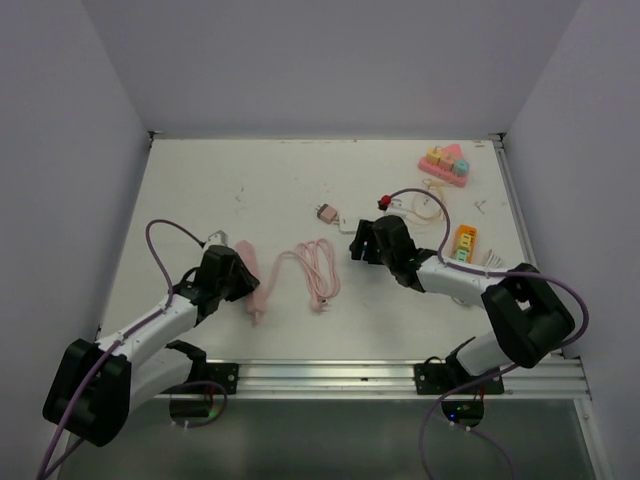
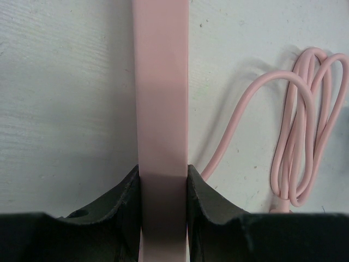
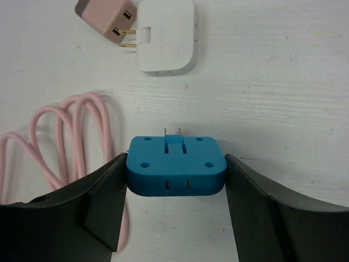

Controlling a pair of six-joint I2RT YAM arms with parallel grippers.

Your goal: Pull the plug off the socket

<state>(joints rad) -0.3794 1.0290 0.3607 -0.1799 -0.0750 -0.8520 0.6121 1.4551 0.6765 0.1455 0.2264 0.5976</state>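
Note:
My left gripper (image 2: 162, 185) is shut on a long pink power strip (image 2: 161, 82), which lies on the white table; it also shows in the top view (image 1: 252, 283) beside the left gripper (image 1: 240, 275). Its pink cable (image 2: 305, 125) is coiled to the right. My right gripper (image 3: 176, 174) is shut on a blue plug adapter (image 3: 176, 165); both fingers touch its sides. Its two metal prongs point away and sit in no socket. In the top view the right gripper (image 1: 362, 240) is far right of the strip and hides the blue adapter.
A pink plug (image 3: 106, 19) lies beside a white adapter (image 3: 166, 35) just beyond the right gripper. A pink toy block tray (image 1: 446, 165), an orange and yellow item (image 1: 463, 243), a red-black connector (image 1: 384, 203) and thin wires lie at the back right.

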